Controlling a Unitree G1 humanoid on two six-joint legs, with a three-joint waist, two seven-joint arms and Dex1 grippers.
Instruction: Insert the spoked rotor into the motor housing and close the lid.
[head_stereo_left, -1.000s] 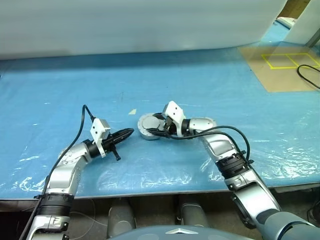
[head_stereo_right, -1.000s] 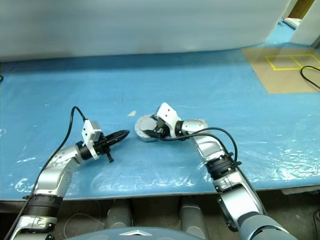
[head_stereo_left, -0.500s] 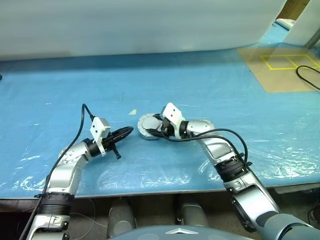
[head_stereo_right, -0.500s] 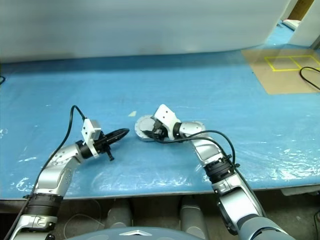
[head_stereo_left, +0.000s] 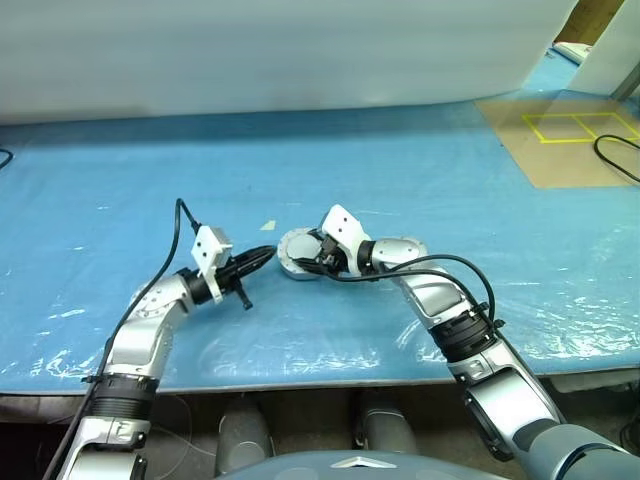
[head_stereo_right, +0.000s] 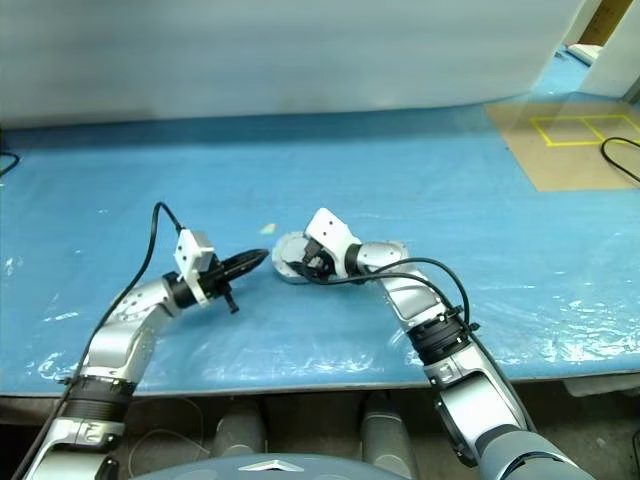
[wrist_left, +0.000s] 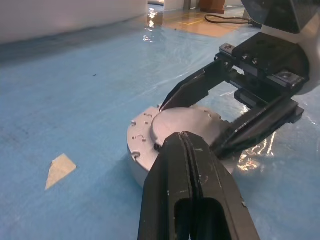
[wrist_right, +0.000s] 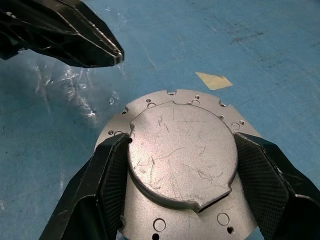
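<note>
The motor housing (wrist_right: 170, 97), a round silver disc with small holes round its rim, lies flat on the blue table. A flat, scratched grey plate, the lid (wrist_right: 180, 160), sits on top of it. The spoked rotor is hidden. My right gripper (head_stereo_left: 318, 256) reaches over the disc from the right. Its two black fingers (wrist_right: 112, 170) press against opposite edges of the lid. My left gripper (head_stereo_left: 264, 256) is shut and empty, pointing level at the housing (wrist_left: 142, 150) from the left. Its tip (wrist_left: 176, 136) hangs just short of the rim.
A small tan scrap of tape (head_stereo_left: 266, 225) lies on the blue sheet just behind the left gripper. A brown board with yellow lines (head_stereo_left: 560, 135) and a black cable (head_stereo_left: 615, 160) sit at the back right. A pale wall runs along the back.
My left gripper has moved right and forward, closer to the housing. The right gripper stays clamped on the lid, tilted slightly more downward.
</note>
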